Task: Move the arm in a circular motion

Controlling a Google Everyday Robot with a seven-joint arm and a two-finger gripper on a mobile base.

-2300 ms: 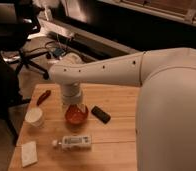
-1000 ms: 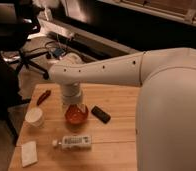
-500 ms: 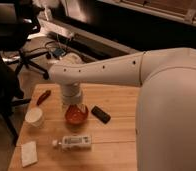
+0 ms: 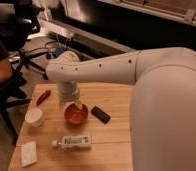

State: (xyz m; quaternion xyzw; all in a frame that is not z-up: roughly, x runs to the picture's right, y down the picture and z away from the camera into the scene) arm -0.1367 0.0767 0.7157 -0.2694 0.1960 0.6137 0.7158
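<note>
Table (image 4: 118, 142): arm (image 4: 106, 67) above claw (image 4: 76, 103), over bowl (image 4: 75, 117)

The arm (image 4: 108, 70) largely hides the gripper (image 4: 78, 103) — over the bowl (image 4: 75, 120).

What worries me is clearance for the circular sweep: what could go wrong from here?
The end effector hangs well above the orange bowl, but a low circle could clip its rim. The black block and white cup sit either side of the bowl; a wide sweep might knock them. A person sits left of the table, perhaps within reach of the arm.
</note>
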